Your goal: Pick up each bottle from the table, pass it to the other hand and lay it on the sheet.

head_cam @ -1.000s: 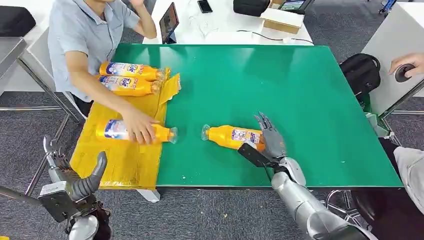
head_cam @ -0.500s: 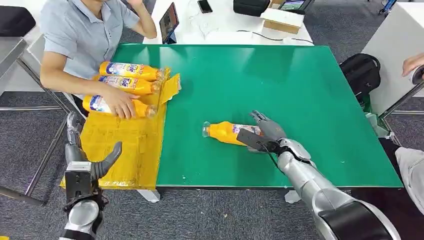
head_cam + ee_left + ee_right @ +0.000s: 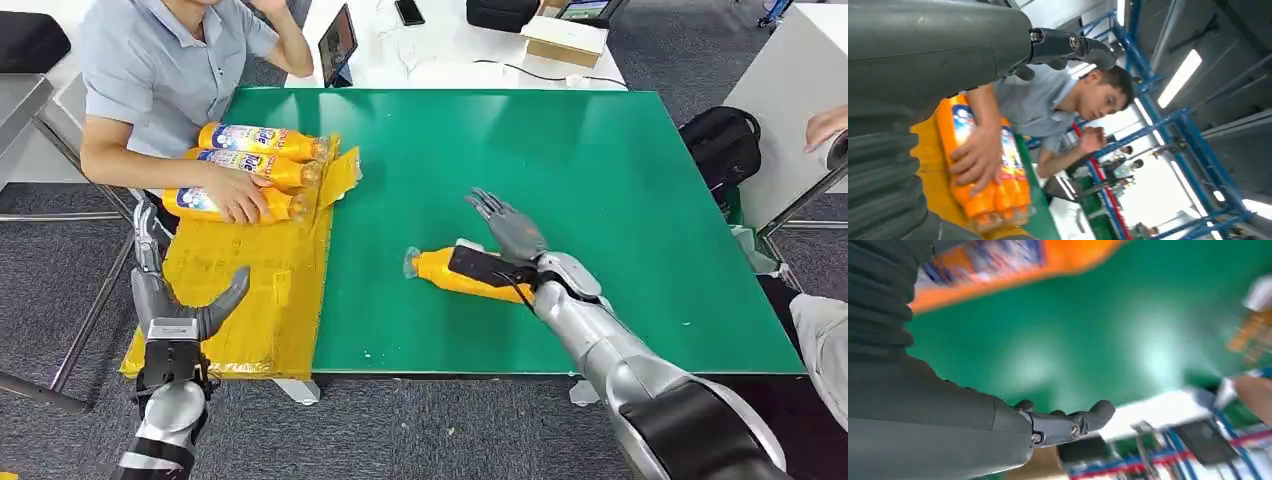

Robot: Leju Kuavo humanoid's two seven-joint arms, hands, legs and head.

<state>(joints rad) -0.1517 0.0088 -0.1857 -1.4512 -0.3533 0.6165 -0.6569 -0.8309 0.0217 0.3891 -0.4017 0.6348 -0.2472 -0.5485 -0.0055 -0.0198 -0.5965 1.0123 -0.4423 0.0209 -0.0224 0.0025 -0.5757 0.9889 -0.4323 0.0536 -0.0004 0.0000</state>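
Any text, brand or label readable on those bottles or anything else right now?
Nothing is legible.
Three bottles by the person's hand: blue, white and red labels, lettering too small.
Bottle on the green table, under the right hand: label hidden.
Tablet and phone: no readable text.

You see silver jointed arms, a black cable at the right hand (image 3: 505,243), dark fingers, grey thumb on the left hand (image 3: 170,300).
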